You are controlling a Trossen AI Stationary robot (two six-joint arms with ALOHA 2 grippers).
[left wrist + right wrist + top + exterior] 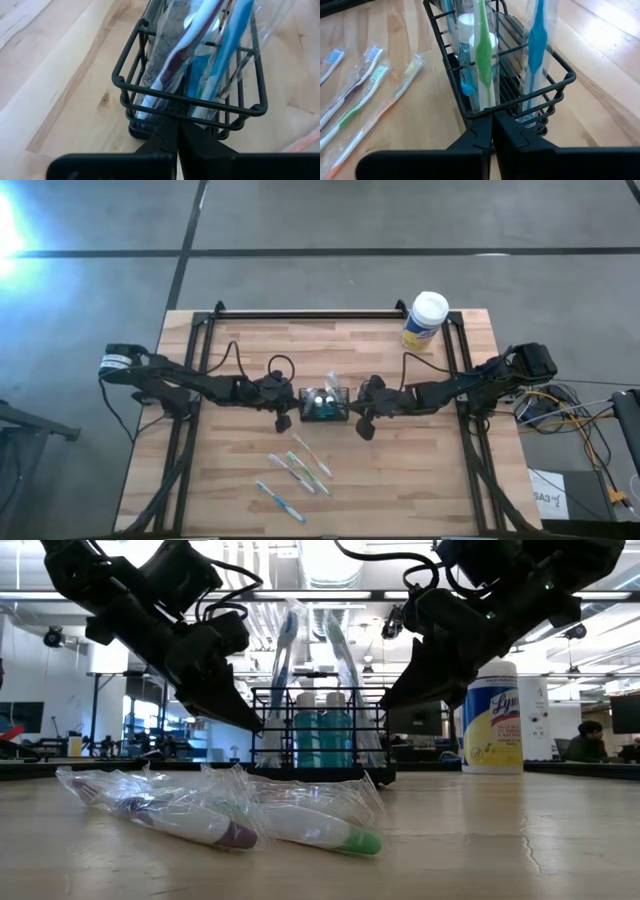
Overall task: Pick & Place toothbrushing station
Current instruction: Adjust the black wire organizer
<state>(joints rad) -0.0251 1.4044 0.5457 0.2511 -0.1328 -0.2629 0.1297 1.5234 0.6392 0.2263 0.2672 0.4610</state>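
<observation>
Two slim, dark, jointed robot arms, each trailing looped black cables along its length. The left arm (190,385) carries a white label band near its base; the right arm (450,390) ends in a blocky black base housing. Each gripper has two flat, matte black, wedge-shaped fingers (170,140).

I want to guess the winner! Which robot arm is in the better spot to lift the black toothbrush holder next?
Too close to call: both look equally ready. The left gripper and the right gripper flank the toothbrushing station, each shut on an end wall. A two-arm lift seems likeliest.
</observation>
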